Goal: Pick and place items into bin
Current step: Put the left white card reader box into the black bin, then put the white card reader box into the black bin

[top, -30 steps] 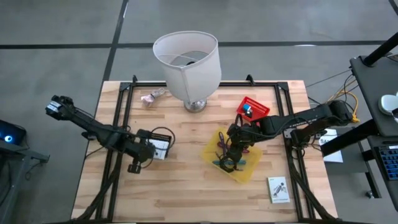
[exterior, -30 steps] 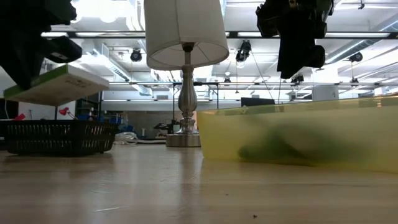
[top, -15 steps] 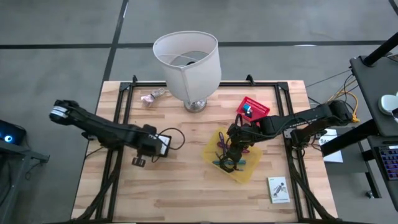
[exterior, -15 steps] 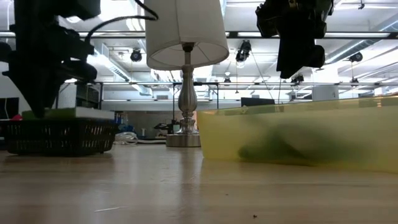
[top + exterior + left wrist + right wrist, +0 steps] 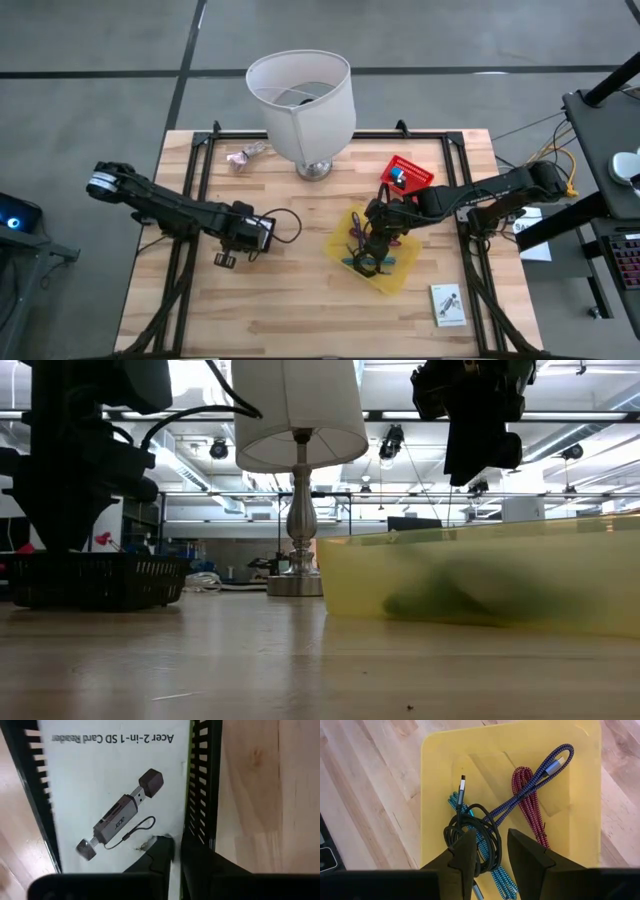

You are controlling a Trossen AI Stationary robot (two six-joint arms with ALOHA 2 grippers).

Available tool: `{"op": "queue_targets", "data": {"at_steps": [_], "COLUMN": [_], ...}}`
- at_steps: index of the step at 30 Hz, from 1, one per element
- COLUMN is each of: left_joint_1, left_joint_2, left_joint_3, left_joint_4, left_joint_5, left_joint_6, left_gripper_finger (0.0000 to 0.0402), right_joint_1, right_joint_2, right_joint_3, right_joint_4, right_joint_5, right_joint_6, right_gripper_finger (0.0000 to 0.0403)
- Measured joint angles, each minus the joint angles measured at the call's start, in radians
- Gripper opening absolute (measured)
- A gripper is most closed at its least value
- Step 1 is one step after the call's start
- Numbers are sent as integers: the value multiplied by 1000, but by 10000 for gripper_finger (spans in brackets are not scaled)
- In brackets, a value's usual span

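Left hand [image 5: 172, 851] nearly closed on white card-reader packet [image 5: 115, 795], lowered into black mesh basket [image 5: 262, 232] left of lamp base. Release flat, then lift straight. Right hand [image 5: 490, 851] part-open over yellow tray's cables.

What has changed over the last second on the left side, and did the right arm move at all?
The left gripper carried the white card-reader packet rightward and down into the black mesh basket; the packet now lies flat inside, with the jaws nearly shut at its edge. The right gripper has not moved: it hangs over the black cable coil in the yellow bin. The lamp and red box are unchanged.
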Motion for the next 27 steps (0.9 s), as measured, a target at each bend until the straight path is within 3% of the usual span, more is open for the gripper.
{"op": "queue_targets", "data": {"at_steps": [10, 15, 22, 27], "left_joint_1": [0, 0, 0, 0], "left_joint_2": [-38, -47, -111, -190], "left_joint_3": [11, 73, 156, 186], "left_joint_4": [-14, -115, -129, -129], "left_joint_5": [-6, -6, -33, -82], "left_joint_6": [-7, -31, -213, -295], "left_gripper_finger": [82, 101, 102, 102], "right_joint_1": [0, 0, 41, 123], "right_joint_2": [0, 0, 0, -3], "right_joint_3": [0, 0, 0, 0], "right_joint_4": [0, -1, -17, -41], "right_joint_5": [0, -6, -188, -221], "right_joint_6": [0, 0, -5, 55], "right_gripper_finger": [100, 100, 100, 100]}}
